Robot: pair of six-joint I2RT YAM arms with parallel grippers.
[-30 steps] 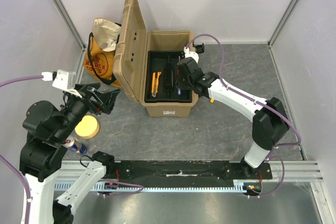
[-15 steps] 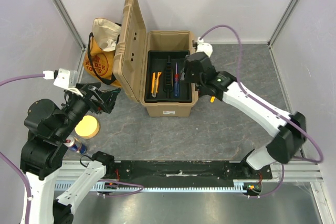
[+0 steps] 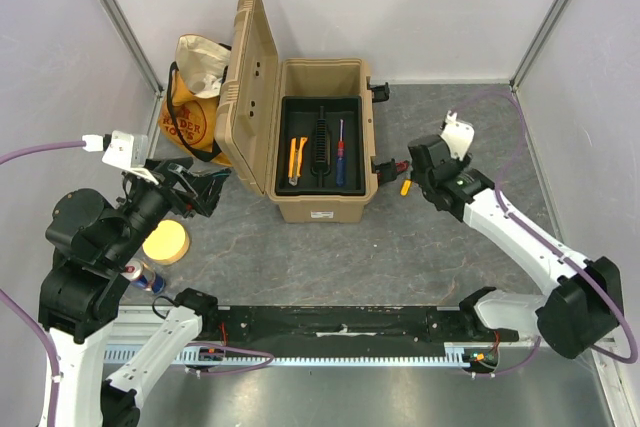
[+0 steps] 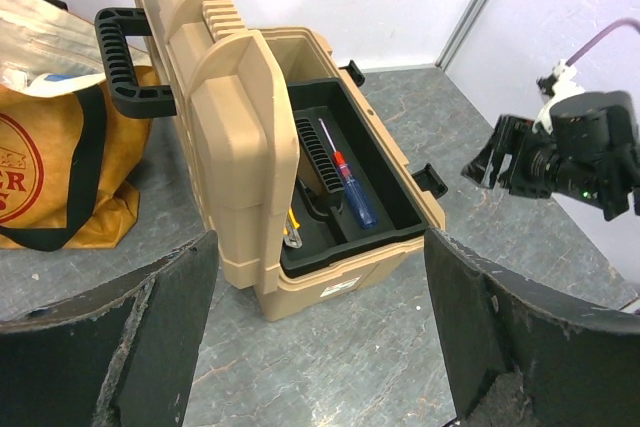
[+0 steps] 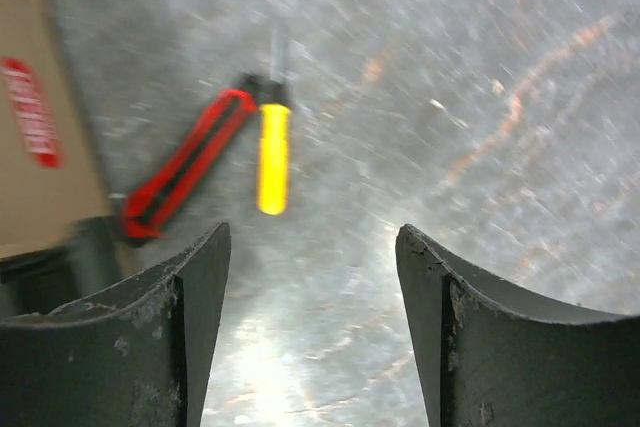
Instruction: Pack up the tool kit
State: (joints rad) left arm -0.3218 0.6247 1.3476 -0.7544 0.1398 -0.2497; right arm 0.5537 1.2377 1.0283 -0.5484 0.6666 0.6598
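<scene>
— What closes the space in?
— Plain white panels: a back wall (image 3: pixel 440 7), a left wall (image 3: pixel 50 57) and a right wall (image 3: pixel 600 107), joined by slanting aluminium posts (image 3: pixel 553 15) at the far corners.
— And the surface?
— A grey, marbled tabletop (image 3: pixel 400 257), with a brushed metal strip (image 3: pixel 400 397) along its near edge. Light leaves a bright patch (image 5: pixel 262 372) on the grey.

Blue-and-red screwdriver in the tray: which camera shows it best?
Left wrist: the screwdriver lies large and unobstructed in the black tray. Top external shows it smaller, from above. Right wrist misses it.
</scene>
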